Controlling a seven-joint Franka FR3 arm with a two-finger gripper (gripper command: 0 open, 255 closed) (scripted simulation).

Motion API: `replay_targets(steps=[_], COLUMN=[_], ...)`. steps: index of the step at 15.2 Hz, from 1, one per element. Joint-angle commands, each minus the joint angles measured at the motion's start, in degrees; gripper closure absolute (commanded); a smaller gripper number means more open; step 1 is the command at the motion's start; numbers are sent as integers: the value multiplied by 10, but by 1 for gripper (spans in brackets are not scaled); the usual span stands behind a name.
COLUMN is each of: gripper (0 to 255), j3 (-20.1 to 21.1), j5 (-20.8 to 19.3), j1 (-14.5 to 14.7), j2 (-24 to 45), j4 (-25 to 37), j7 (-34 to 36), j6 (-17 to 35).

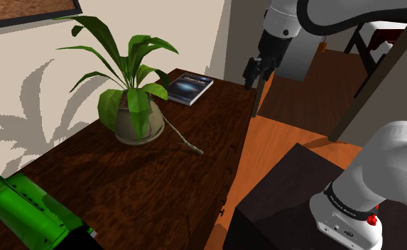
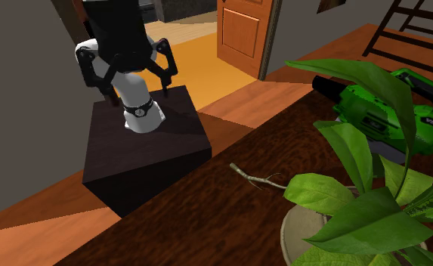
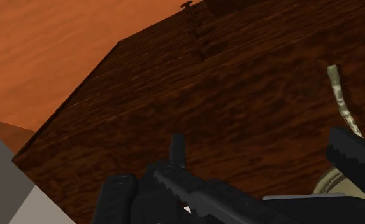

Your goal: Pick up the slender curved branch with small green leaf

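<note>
Home interior, potted plant (image 1: 133,113) on dark sideboard (image 1: 131,195), book (image 1: 190,87), panelled door (image 2: 245,34)

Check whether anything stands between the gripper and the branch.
Nothing visible does. The branch lies on the bare table beside the plant pot; the open gripper hangs above the table's edge, with clear air between them.

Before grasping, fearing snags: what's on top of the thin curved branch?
Nothing; the branch lies bare on the dark wooden tabletop.

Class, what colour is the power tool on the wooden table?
Bright green power tool with a black tip, clearest in the second exterior view.
</note>
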Motion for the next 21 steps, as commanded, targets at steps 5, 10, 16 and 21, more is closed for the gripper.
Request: replay_targets(steps=[5, 10, 16, 21], gripper=[0, 0, 0, 0], j3=[43, 83, 131, 161], j5=[1, -15, -67, -148], j1=[19, 28, 30, 36], j2=[89, 174, 288, 392], j4=[-3, 12, 51, 103], j7=[13, 33, 75, 132], j6=[109, 190, 273, 321])
